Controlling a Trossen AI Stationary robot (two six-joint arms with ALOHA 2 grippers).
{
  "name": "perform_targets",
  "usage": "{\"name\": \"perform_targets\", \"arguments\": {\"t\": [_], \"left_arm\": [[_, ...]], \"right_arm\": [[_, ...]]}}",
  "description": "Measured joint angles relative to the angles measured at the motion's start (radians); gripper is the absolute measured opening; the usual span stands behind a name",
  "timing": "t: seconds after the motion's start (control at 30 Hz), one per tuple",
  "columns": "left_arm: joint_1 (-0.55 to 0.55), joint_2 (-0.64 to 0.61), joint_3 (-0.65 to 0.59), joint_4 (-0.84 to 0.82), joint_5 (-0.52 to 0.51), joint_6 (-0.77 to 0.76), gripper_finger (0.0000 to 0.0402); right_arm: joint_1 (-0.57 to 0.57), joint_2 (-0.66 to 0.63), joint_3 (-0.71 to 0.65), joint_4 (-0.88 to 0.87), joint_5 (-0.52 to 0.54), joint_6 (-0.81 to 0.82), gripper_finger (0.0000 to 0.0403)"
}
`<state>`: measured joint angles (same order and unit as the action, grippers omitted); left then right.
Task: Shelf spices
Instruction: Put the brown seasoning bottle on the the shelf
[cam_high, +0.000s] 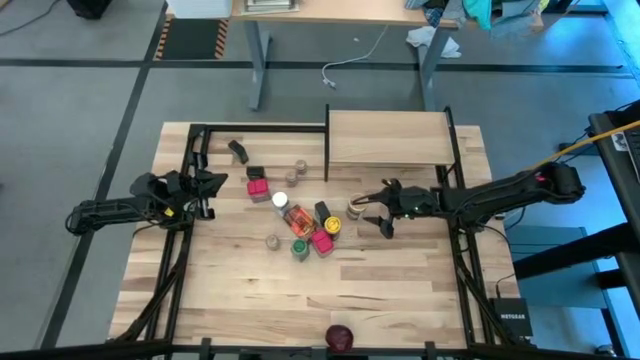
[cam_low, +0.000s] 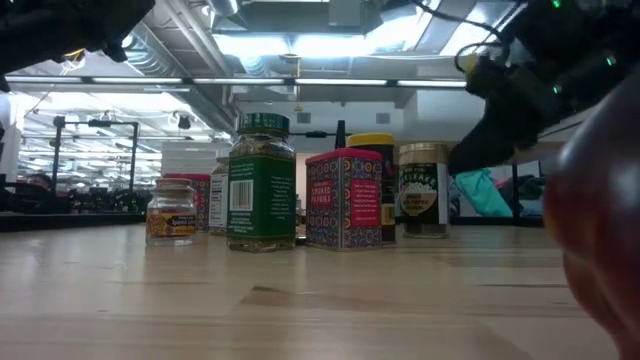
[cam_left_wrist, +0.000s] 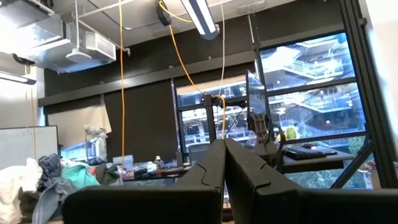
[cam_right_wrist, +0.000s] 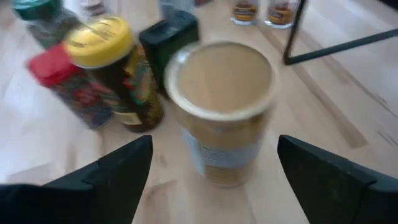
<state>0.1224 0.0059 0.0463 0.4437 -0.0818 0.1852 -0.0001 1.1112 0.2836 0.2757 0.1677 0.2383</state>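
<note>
The spices stand in a cluster mid-table: a pink-red box (cam_high: 258, 187), a white-capped bottle (cam_high: 280, 201), a green-lidded jar (cam_low: 260, 180), a yellow-lidded jar (cam_right_wrist: 109, 68) and a tan-lidded jar (cam_right_wrist: 221, 106). The shelf (cam_high: 390, 137), a light-wood board on black posts, stands at the far right. My right gripper (cam_right_wrist: 214, 146) is open, slanting down, its fingers on either side of the upright tan-lidded jar (cam_high: 356, 207) without touching it. My left gripper (cam_left_wrist: 224, 168) is shut on nothing, raised at the table's left (cam_high: 212, 186).
Close beside the tan-lidded jar stand the yellow-lidded jar, a red box (cam_right_wrist: 68, 81) and a dark tin (cam_right_wrist: 168, 34). A black frame post (cam_right_wrist: 298, 31) runs behind it. A dark red round thing (cam_high: 340, 337) lies at the near edge. More jars (cam_high: 298, 170) stand farther back.
</note>
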Motion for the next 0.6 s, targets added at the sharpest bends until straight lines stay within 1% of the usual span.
{"name": "perform_targets", "arguments": {"t": [0.07, 0.27, 0.4, 0.47, 0.6], "left_arm": [[0.0, 0.0, 0.0, -0.005, 0.0, -0.001, 0.0], [0.0, 0.0, 0.0, -0.015, 0.0, 0.011, 0.0], [0.0, 0.0, 0.0, -0.016, 0.0, 0.01, 0.0], [0.0, 0.0, 0.0, -0.016, 0.0, 0.011, 0.0], [0.0, 0.0, 0.0, -0.015, 0.0, 0.022, 0.0]], "right_arm": [[0.0, 0.001, -0.046, 0.074, 0.023, 0.0, 0.0351], [0.0, 0.0, -0.145, 0.295, 0.025, 0.015, 0.0351], [0.0, 0.005, -0.17, 0.353, 0.048, 0.011, 0.0351], [0.0, 0.017, -0.17, 0.378, 0.042, 0.011, 0.0351], [0.0, 0.074, -0.169, 0.456, 0.052, -0.004, 0.0351]]}}
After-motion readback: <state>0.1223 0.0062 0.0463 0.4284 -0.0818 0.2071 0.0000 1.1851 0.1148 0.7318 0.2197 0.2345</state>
